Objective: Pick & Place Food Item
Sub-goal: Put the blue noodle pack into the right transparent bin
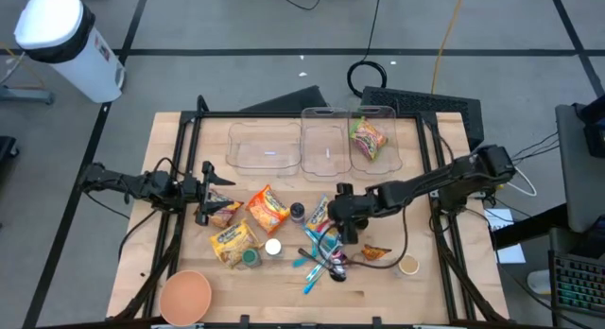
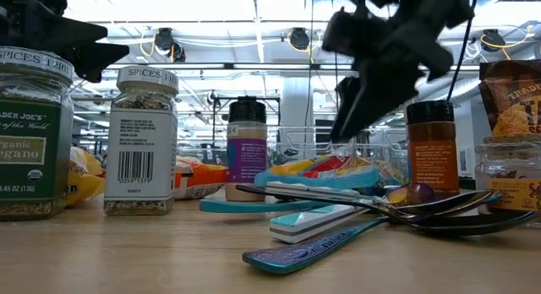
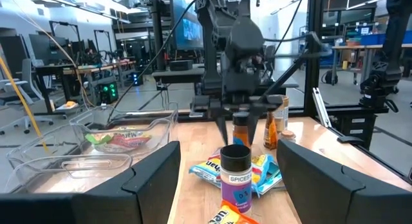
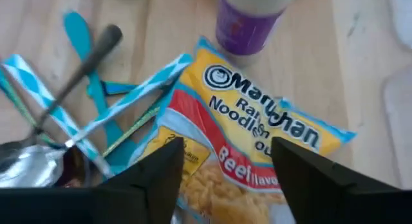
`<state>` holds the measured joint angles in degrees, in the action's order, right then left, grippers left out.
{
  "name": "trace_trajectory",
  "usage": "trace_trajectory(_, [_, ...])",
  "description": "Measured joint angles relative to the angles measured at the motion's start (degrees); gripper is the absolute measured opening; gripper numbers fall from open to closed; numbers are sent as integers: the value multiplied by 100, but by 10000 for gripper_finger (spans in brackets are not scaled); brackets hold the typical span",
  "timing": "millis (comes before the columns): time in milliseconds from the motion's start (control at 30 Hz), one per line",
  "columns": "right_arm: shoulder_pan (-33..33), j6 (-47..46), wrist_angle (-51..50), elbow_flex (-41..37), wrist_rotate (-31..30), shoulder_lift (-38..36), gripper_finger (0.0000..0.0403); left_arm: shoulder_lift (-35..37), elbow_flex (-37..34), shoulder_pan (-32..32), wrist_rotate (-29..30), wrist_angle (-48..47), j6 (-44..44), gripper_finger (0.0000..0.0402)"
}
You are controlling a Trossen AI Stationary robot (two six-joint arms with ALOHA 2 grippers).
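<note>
right gripper (image 1: pixel 335 225): above the ramen packet (image 4: pixel 257 140), fingers parted to either side of it, holding nothing.
ramen packet: flat on the table beside the purple-labelled spice jar (image 4: pixel 248 18), against the blue utensils (image 4: pixel 116 108).
left gripper (image 1: pixel 200 192): waiting, spread wide, empty.
risk: the fingers may snag a utensil, or slip off the flat wrapper.
</note>
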<state>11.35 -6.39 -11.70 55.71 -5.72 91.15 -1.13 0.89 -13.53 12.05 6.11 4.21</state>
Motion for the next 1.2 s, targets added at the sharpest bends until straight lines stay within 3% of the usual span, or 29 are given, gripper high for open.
trace_trajectory(133, [0,0,59,-19,-10,224,251,0,0,-1,0,-8,0,267])
trace_trajectory(267, [-7,1,76,-16,-18,423,239,0,0,0,0,0,0,267])
trace_trajectory(900, [-7,156,59,-16,-21,355,39,0,0,1,0,4,0,267])
trace_trajectory(1067, [-5,244,7,-16,-3,44,5,0,0,1,0,5,0,267])
trace_trajectory(1200, [-4,302,4,-19,-6,-359,5,0,0,0,0,6,0,267])
